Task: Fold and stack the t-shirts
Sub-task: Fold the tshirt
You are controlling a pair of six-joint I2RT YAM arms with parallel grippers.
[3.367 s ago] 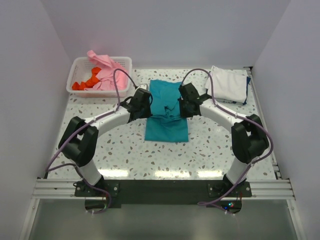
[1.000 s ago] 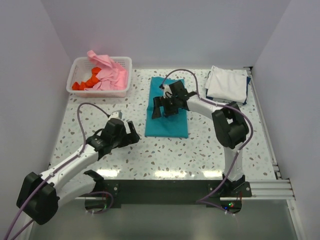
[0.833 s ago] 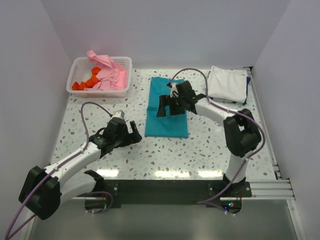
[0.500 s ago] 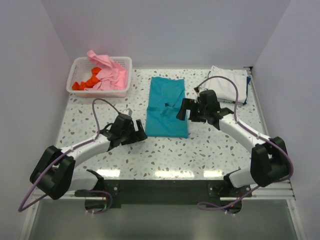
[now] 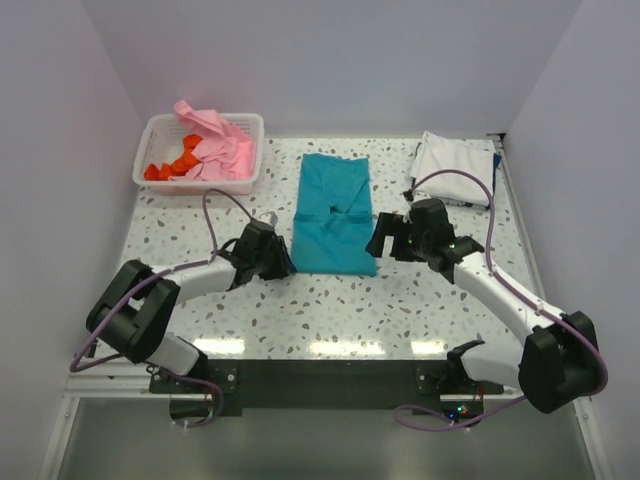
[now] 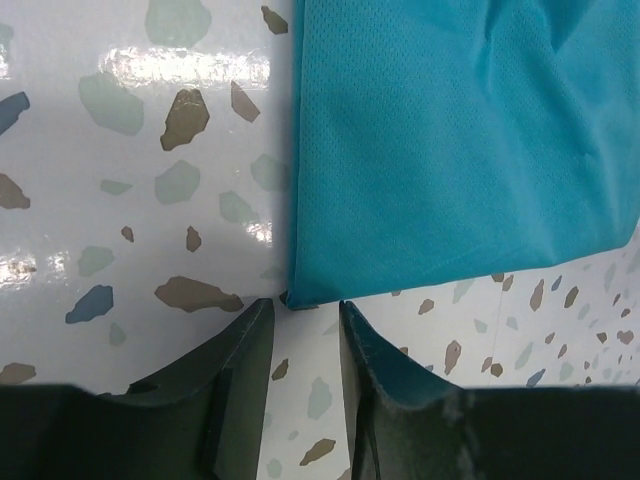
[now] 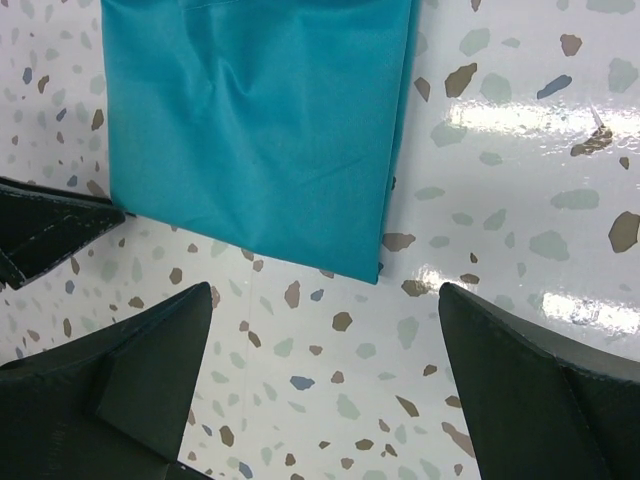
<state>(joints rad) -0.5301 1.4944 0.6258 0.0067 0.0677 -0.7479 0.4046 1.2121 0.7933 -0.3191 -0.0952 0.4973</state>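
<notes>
As inspected: found teal cloth t-shirt (image 5: 333, 215) folded flat on speckled tabletop (image 5: 400, 300); left fingers (image 6: 240, 360) narrowly parted at its near-left corner; right fingers (image 7: 150, 370) released wide beside near-right corner.

Left hand (image 5: 281, 262) perhaps touches the teal t-shirt (image 5: 335, 215).

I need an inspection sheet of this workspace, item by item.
Surface: speckled table, glare near front.
Job's things: teal t-shirt folded flat, centre; white t-shirt on dark blue t-shirt, far right; pink t-shirt and orange-red t-shirt in basket.
Clutter: white basket, far left.
Grippers: left gripper slightly open at teal shirt's near-left corner; right gripper wide open, empty, by near-right corner.
Cables: purple cables looping above both arms.
Surroundings: plain walls; nothing else seen.
</notes>
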